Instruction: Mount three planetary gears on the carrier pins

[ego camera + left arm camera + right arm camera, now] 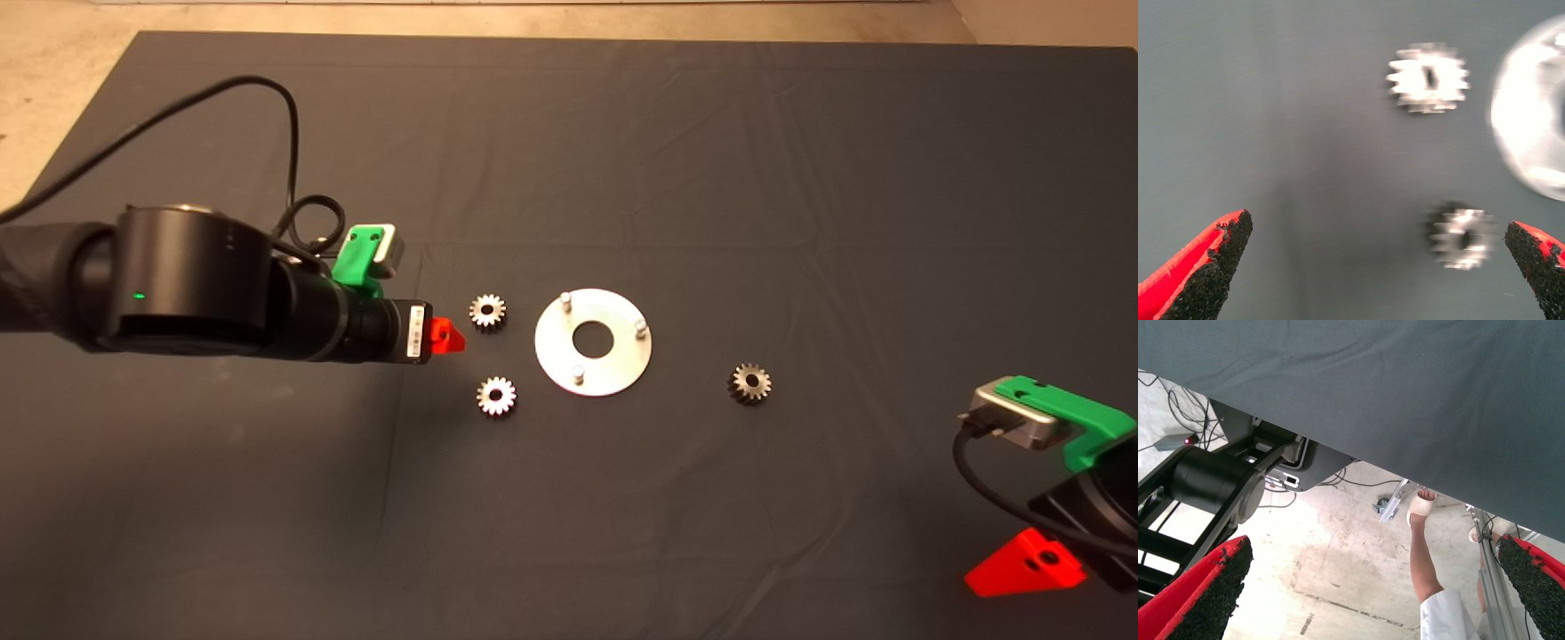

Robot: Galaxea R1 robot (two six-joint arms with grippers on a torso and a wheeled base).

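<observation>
The carrier disc (593, 363) lies flat at the mat's middle, with three bare pins (564, 300) standing in a triangle. Two planetary gears lie just left of it, one farther back (487, 312) and one nearer (496, 396). A third gear (750, 383) lies to the disc's right. My left gripper (442, 336) hovers just left of the two left gears, open and empty. In the left wrist view both gears (1428, 78) (1465, 238) and the disc's edge (1531, 120) show ahead of the open gripper (1375, 267). My right gripper (1022, 564) is parked at the lower right, open (1371, 587).
The dark mat (800, 178) covers the table, with bare floor beyond the far left corner (53, 80). The left arm's cable (284, 116) loops above the mat. The right wrist view shows the floor, a black machine base (1211, 480) and a person's leg (1425, 560).
</observation>
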